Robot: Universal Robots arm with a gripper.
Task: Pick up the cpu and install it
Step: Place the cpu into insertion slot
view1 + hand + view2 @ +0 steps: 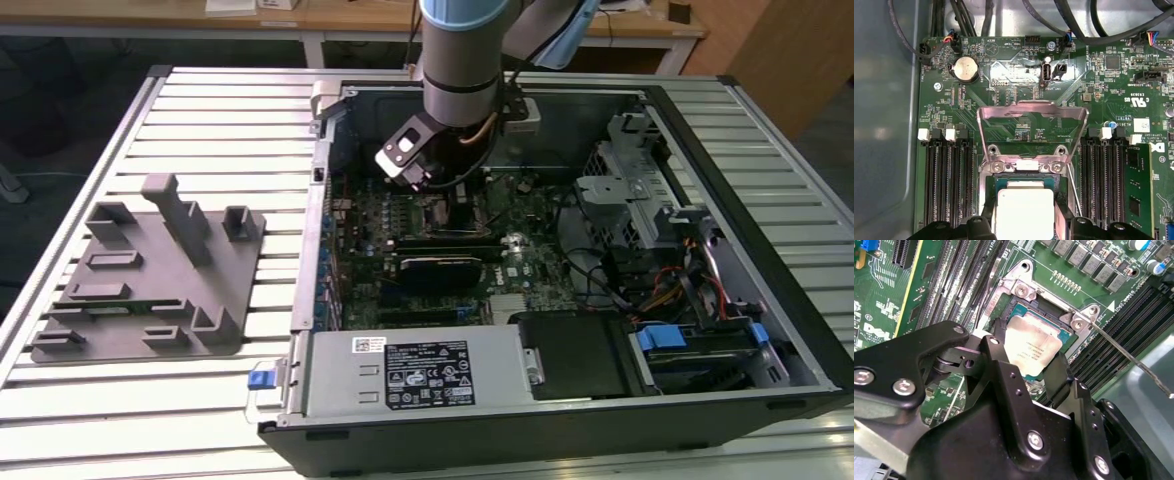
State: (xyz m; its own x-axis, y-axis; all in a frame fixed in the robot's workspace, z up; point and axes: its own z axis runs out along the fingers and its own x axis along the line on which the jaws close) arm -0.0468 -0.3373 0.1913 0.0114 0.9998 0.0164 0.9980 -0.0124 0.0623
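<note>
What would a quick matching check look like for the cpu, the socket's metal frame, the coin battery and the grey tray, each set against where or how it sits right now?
Things:
1. cpu
2. metal frame
3. coin battery
4. grey tray

Places or states:
A. lying on the table, at the exterior view's left
B. hinged up, standing open
C. gripped in the hand at the socket
D. seated flat on the motherboard

Pairs: 1-C, 2-B, 3-D, 4-A.
</note>
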